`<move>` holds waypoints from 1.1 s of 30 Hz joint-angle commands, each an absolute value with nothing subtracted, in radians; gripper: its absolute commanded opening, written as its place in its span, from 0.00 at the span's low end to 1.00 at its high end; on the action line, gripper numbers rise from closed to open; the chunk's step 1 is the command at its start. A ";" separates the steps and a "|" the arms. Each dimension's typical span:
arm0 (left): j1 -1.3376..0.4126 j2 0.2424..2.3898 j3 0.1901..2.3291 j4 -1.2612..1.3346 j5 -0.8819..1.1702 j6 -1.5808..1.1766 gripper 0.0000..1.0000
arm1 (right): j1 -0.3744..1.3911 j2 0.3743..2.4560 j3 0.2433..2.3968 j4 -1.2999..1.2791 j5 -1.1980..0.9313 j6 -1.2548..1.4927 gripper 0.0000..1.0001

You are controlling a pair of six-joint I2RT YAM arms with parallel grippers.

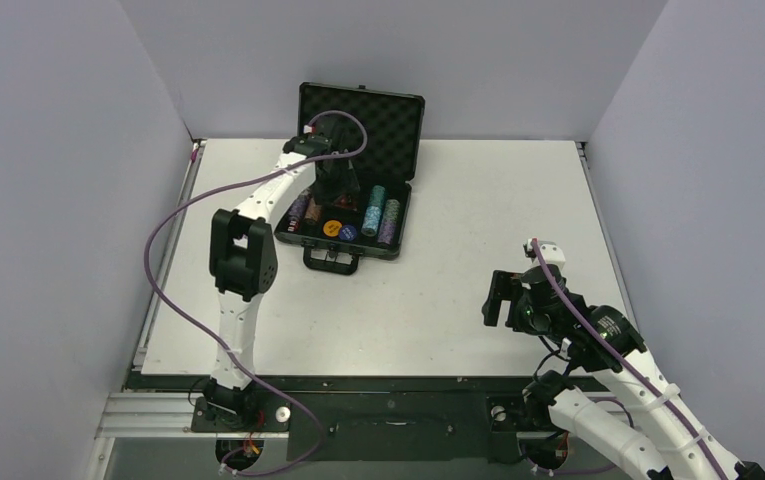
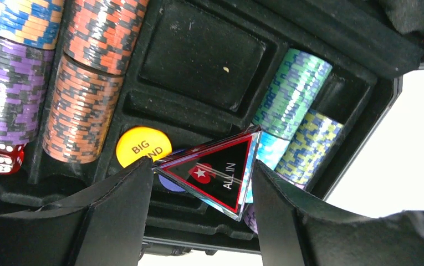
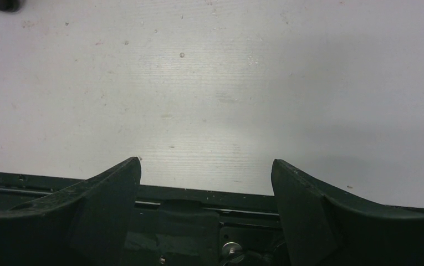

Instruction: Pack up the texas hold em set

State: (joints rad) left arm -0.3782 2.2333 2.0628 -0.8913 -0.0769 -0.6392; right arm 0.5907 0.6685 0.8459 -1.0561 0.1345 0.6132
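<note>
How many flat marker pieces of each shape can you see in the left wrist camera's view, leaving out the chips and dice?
Round discs: 2, the yellow disc and the blue disc, which is partly hidden
Triangles: 1, the black-red triangle, held in the left gripper
Total: 3

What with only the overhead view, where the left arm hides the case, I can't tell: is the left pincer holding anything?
Observer: Yes; the left wrist camera shows the left pincer gripping a black-and-red triangle marked ALL IN, above the case.
Operator: Any pocket free for it?
Observer: The large square pocket beside the teal chips is bare.
Operator: And the right pincer?
Observer: Its own camera shows the right pincer open and empty, over the table.
</note>
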 commanded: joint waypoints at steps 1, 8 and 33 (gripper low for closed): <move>-0.354 2.268 2.121 -0.845 -0.070 -0.698 0.22 | 0.594 0.676 0.842 -1.040 0.152 0.613 0.83; -0.351 2.346 2.211 -0.862 -0.104 -0.724 0.18 | 0.594 0.682 0.838 -1.039 0.145 0.614 0.83; -0.356 2.442 2.280 -0.748 -0.169 -0.702 0.11 | 0.601 0.711 0.840 -1.047 0.130 0.590 0.82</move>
State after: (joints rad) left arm -0.3542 2.4405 2.2169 -0.8333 -0.1642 -0.7341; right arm 0.5911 0.6991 0.8337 -1.0561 0.1230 0.6098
